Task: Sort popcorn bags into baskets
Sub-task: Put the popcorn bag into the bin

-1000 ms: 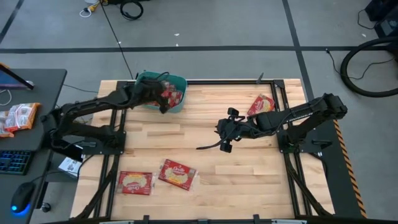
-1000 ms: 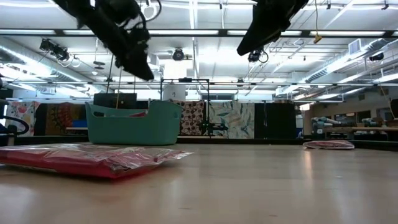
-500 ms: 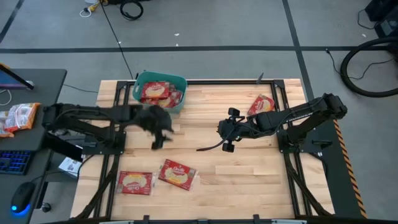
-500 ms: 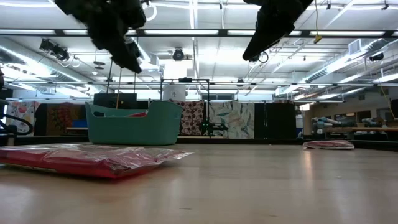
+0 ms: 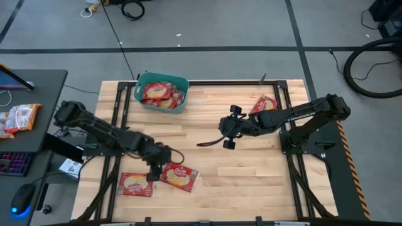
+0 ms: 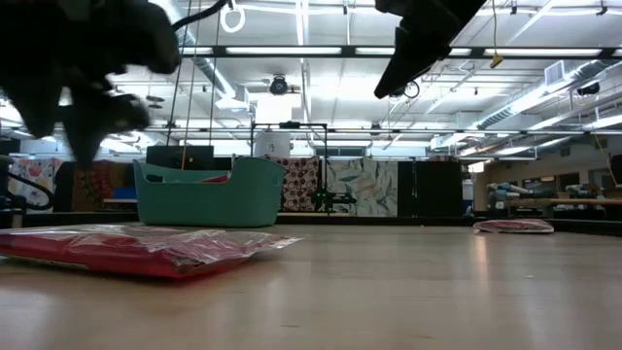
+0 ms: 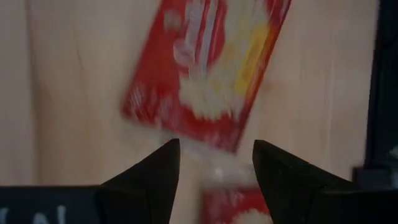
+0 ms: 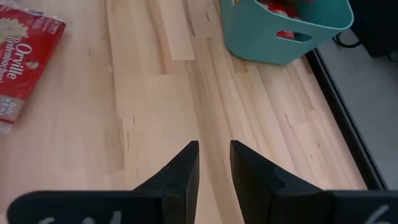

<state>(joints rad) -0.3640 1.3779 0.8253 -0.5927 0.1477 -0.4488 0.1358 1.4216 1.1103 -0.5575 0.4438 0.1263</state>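
Note:
The teal basket (image 5: 162, 92) (image 6: 209, 192) (image 8: 286, 31) stands at the table's far left with several red popcorn bags inside. Two red-orange bags lie flat near the near edge (image 5: 137, 184) (image 5: 179, 176), and a third lies at the far right (image 5: 263, 105) (image 6: 513, 226). My left gripper (image 5: 152, 172) (image 7: 216, 149) is open and empty, hovering between the two near bags, one of which fills its wrist view (image 7: 208, 68). My right gripper (image 5: 202, 145) (image 8: 214, 155) hangs over mid-table, narrowly open and empty, pointing toward the basket.
Bare wooden tabletop (image 5: 213, 169) lies between the arms. Black frame rails (image 5: 119, 125) run along the table's sides. A side desk on the left carries more bags (image 5: 19, 118), a keyboard and a mouse. In the low view a near bag (image 6: 146, 248) lies flat in the foreground.
My left gripper has swung quickly from above the basket toward the table's near edge and come down over the two near bags. The basket, covered by the arm a second ago, now shows its bags. My right arm has hardly moved.

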